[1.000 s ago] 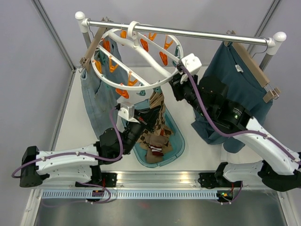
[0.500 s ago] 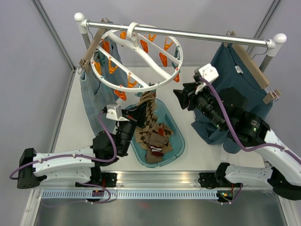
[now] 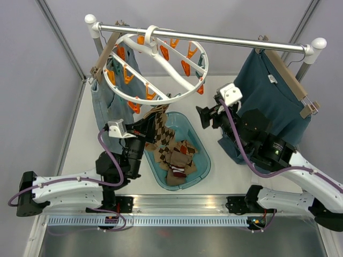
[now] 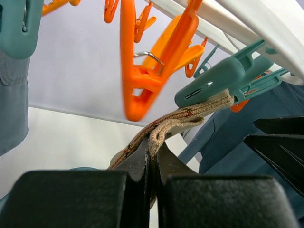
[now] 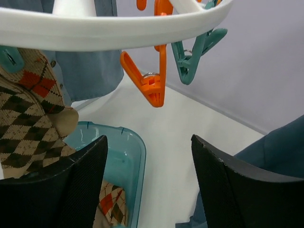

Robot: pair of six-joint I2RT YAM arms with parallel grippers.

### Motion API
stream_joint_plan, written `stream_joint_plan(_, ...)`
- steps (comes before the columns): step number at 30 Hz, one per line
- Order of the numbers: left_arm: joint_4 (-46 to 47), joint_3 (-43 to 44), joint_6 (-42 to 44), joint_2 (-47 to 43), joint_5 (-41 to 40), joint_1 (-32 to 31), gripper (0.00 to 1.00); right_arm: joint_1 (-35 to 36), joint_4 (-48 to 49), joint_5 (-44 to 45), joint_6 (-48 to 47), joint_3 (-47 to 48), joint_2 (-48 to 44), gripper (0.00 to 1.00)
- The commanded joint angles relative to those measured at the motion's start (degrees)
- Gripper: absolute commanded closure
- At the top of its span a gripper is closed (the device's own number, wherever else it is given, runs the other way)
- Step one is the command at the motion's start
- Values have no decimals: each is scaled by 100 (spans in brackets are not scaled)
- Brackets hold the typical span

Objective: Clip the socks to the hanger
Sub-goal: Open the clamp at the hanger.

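The white ring hanger [image 3: 161, 100] hangs from the rail, with orange and teal clothespins under it. One argyle sock [image 3: 164, 124] hangs below its near rim, its cuff [image 4: 199, 108] gripped by a teal clothespin [image 4: 213, 85]. My left gripper [image 4: 153, 147] is shut on that sock's edge, just below the pin. More socks [image 3: 177, 160] lie in the teal basin [image 3: 207, 160]. My right gripper [image 5: 148, 142] is open with nothing between its fingers. It sits below the hanger's rim [image 5: 118, 29], to the right of the hanging sock [image 5: 28, 118].
Blue-grey jeans [image 3: 107, 112] hang on a wooden hanger at the left of the rail [image 3: 225, 38]. A teal sweater [image 3: 273, 91] hangs at the right, behind my right arm. An orange clothespin [image 5: 149, 80] and a teal one [image 5: 192, 57] dangle above my right gripper.
My right gripper has opened and dropped away from the hanger's rim. My left gripper has shifted left, still shut on the sock, which now hangs from a teal pin.
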Motion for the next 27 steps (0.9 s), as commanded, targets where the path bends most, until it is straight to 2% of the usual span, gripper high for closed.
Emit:
stream_joint_plan(1, 277, 21, 311, -91, -91, -17, 98, 16, 1008, 191, -459, -103, -86, 22)
stream_joint_plan(6, 216, 74, 267, -56, -20, -17, 98, 16, 1527, 358, -837, 72, 186, 14)
stream_joint_plan(13, 102, 144, 206, 6, 76, -17, 98, 16, 1492, 341, -987, 696, 828, 13)
stream_joint_plan(19, -13, 197, 170, -3, 173, -8, 98, 16, 1773, 508, -1013, 617, 960, 14)
stream_joint_plan(23, -83, 206, 170, -38, 199, -17, 98, 16, 2046, 578, -1057, 573, 907, 19)
stream_joint_plan(27, -118, 224, 153, -29, 226, -8, 98, 16, 1985, 578, -1057, 678, 968, 32)
